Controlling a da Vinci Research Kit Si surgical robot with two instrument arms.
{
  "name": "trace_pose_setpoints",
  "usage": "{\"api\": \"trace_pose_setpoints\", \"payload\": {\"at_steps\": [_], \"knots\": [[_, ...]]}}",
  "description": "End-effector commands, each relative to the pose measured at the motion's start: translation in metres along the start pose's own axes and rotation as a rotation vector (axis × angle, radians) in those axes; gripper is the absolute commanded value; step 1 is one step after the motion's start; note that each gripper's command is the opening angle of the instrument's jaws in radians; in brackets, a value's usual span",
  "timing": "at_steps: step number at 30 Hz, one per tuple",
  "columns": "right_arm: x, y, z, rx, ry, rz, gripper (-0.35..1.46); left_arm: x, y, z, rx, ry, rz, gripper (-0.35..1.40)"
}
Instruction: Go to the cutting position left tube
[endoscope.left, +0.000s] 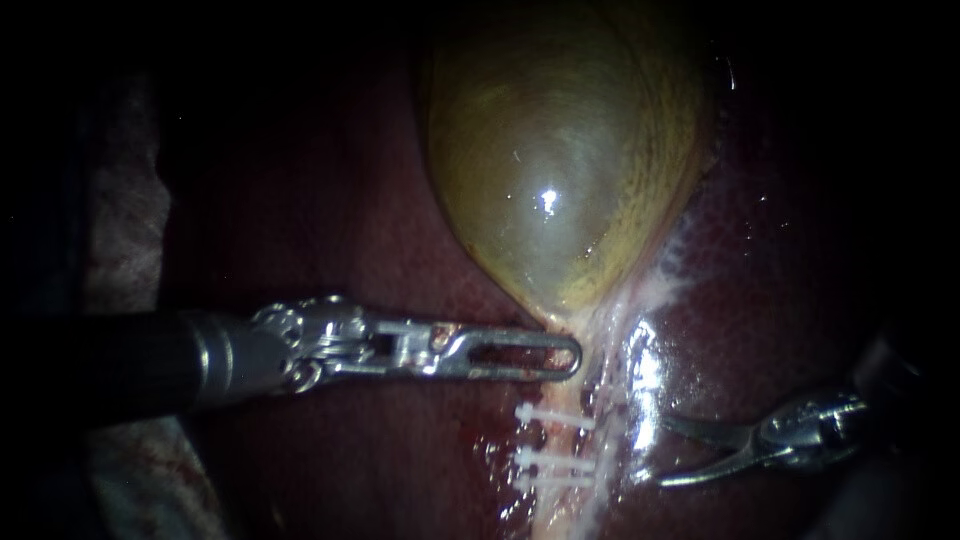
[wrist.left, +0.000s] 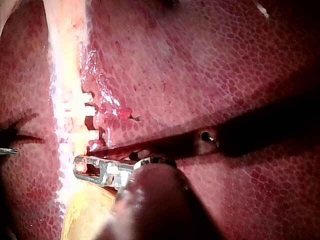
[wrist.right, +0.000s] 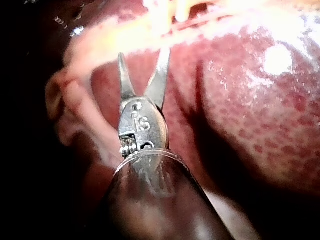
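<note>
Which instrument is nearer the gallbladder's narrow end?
Left. The left instrument reaches just below the gallbladder, at its narrow end; the right instrument sits lower, beyond the clipped tube.

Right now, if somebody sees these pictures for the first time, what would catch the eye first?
The swollen yellow-green gallbladder fills the upper middle of the endoscope view, against the dark red liver. Below its narrow end, three white clips cross a pale tube; my right instrument stands open beside them, my left instrument reaches in above them.
</note>
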Motion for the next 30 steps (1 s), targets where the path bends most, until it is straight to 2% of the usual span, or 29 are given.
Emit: {"api": "trace_pose_setpoints", "payload": {"at_steps": [1, 5, 10, 14, 19, 30], "knots": [[0.0, 0.0, 0.0, 0.0, 0.0, 0.0, 0.99, 0.0, 0.0, 0.0, 0.0, 0.0, 0.0, -0.35], [0.0001, -0.0001, 0.0001, -0.001, 0.0, 0.001, 1.01, 0.0, 0.0001, 0.0, 0.0, 0.0, 0.0, -0.35], [0.0002, -0.0003, 0.0004, -0.002, 0.001, 0.002, 1.06, 0.0003, 0.0009, -0.0011, -0.005, -0.006, -0.005, -0.35], [0.0006, -0.0007, 0.001, -0.005, 0.008, 0.093, 1.19, 0.0006, 0.0019, -0.0026, -0.011, -0.014, -0.012, -0.35], [0.0012, -0.0011, 0.0021, 0.013, 0.013, 0.162, 1.23, 0.0005, 0.0031, -0.0042, -0.016, -0.021, -0.024, -0.35], [0.0027, -0.0017, 0.0053, 0.07, 0.024, 0.304, 1.24, -0.0002, 0.0043, -0.0048, -0.018, -0.024, -0.026, -0.35]]}}
